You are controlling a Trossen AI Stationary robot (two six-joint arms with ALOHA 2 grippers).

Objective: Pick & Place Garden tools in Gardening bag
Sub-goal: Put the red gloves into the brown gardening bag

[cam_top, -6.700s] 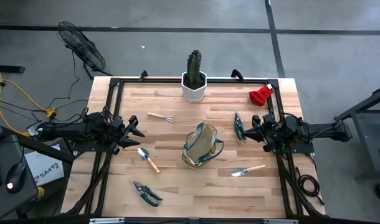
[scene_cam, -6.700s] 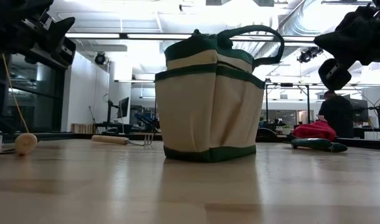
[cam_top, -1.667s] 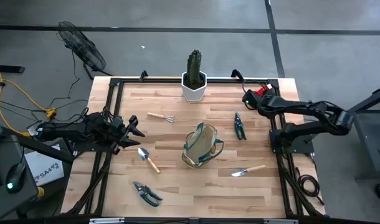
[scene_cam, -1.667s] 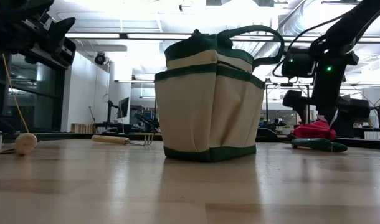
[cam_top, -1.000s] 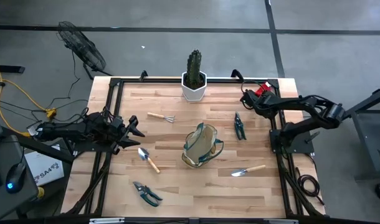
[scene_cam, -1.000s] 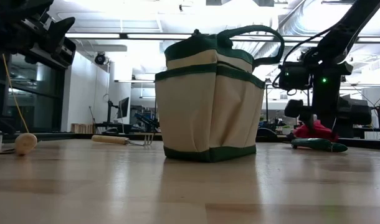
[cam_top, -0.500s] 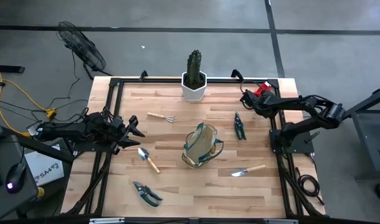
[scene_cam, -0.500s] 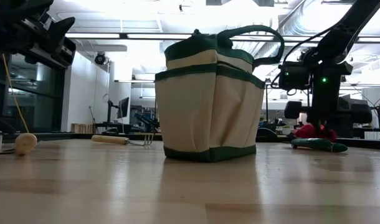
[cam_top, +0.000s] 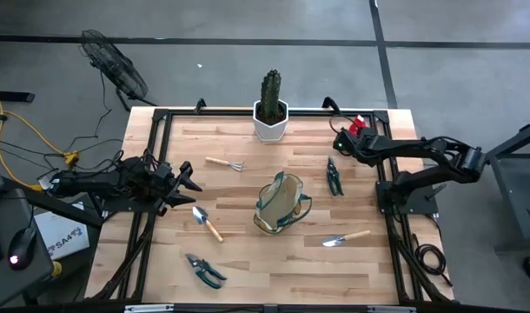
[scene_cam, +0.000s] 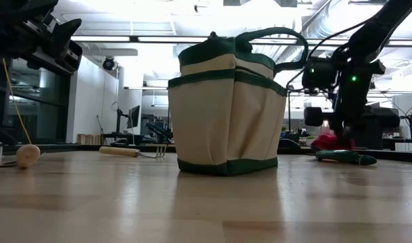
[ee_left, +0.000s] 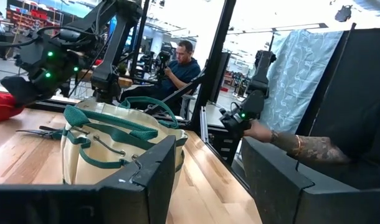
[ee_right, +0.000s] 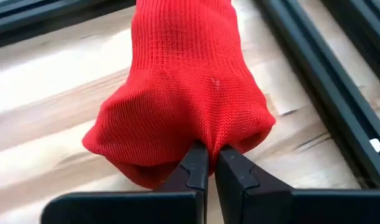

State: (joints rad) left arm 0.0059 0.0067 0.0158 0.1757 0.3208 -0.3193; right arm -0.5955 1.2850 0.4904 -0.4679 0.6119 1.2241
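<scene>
Olive-green and tan fabric gardening bag (cam_top: 280, 204) stood at frame centre in the high view, while the left gripper (cam_top: 185, 177), at mid-left, waited with jaws apart. At upper right, the right gripper (ee_right: 209, 167) was pinched closed on the red knitted glove (ee_right: 184, 87); lifting slowly would likely keep that thin fold from slipping.

your right gripper (ee_right: 208, 163) is now off its start beside the pruning shears (cam_top: 334, 176), out at the table's far right corner. its fingers, open a second ago, are now pinched on the red glove (ee_right: 180, 93). less of the glove shows from above, shifted slightly toward the cactus side.
</scene>
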